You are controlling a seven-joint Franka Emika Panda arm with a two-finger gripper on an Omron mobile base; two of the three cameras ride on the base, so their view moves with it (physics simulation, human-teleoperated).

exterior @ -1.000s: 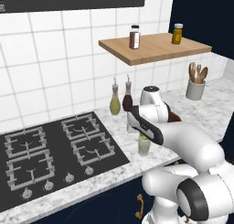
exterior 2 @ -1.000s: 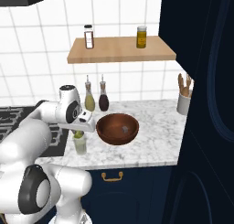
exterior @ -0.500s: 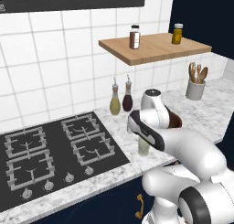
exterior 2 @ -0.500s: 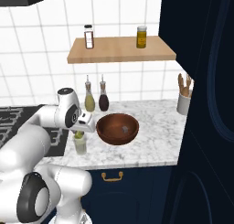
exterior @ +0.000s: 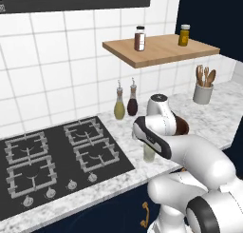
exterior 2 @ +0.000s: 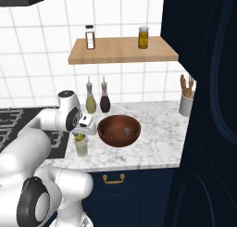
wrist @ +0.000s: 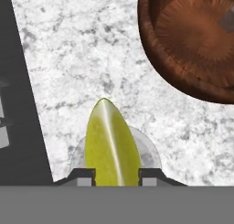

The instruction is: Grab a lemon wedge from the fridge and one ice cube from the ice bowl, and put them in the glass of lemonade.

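The claw (wrist: 117, 175) is nearly closed, pinching the lemon wedge (wrist: 112, 143) between its two tips. Directly beneath it stands the glass (exterior 2: 82, 147) on the marble worktop (wrist: 82, 58), the wedge just over its rim. The ice bowl (exterior 2: 118, 130) sits just beside the claw, the hob (exterior: 57, 153) on its other side.

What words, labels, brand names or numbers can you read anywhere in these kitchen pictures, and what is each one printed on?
No readable text anywhere.
Dark jar on the wooden shelf: pale band, too blurred to read.
Yellow jar on the same shelf: no legible label.
Two spouted bottles by the wall: no label.
Stove knobs: no markings visible.
Lemon wedge, ice bowl, utensil holder: plain.
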